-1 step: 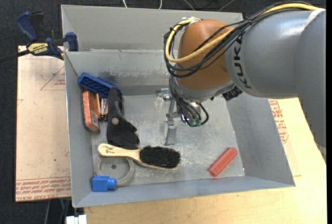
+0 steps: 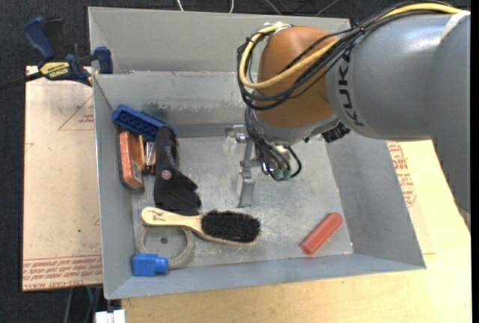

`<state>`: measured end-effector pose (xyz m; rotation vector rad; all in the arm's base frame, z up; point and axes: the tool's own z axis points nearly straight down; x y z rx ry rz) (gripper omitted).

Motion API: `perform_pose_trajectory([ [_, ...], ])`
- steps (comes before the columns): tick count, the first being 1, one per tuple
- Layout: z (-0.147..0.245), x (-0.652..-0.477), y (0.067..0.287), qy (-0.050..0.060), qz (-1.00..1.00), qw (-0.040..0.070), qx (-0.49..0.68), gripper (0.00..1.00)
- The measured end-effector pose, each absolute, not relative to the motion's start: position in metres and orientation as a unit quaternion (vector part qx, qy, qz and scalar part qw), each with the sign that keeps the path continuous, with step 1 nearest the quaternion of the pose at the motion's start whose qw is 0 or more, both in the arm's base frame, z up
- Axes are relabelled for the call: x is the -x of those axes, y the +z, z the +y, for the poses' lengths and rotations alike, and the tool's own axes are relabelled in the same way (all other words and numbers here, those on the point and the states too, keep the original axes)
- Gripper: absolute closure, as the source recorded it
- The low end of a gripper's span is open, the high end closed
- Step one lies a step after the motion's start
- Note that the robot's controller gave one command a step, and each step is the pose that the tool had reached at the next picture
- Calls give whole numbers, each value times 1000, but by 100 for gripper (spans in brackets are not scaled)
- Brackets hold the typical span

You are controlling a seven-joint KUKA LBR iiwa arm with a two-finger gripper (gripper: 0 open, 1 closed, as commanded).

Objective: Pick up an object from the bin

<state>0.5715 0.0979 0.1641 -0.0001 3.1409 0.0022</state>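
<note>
My gripper (image 2: 245, 193) hangs low over the middle of the bin floor, under the arm's orange cover. Just in front of it lies a hairbrush (image 2: 203, 225) with a pale wooden handle and black bristles, its bristle end nearest the gripper. A black cloth glove (image 2: 171, 178) lies to the gripper's left, apart from it. A red-orange block (image 2: 322, 232) rests near the front right corner. I see nothing held by the gripper.
Along the left wall lie a blue toy brick (image 2: 138, 122) and a copper-brown bar (image 2: 130, 161). A clear tape roll (image 2: 168, 245) with a blue piece (image 2: 150, 265) sits at the front left corner. The arm covers the bin's back right.
</note>
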Motion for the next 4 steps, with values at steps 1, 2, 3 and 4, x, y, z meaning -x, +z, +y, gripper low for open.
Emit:
perform_pose_trajectory([
  [1, 135, -563, 119, 1, 999, 5, 54, 0],
  [2, 190, -542, 71, 1, 989, 4, 148, 0],
  [3, 199, -582, 70, -2, 984, -8, 178, 0],
  [4, 92, -574, 74, 0, 957, 0, 292, 100],
])
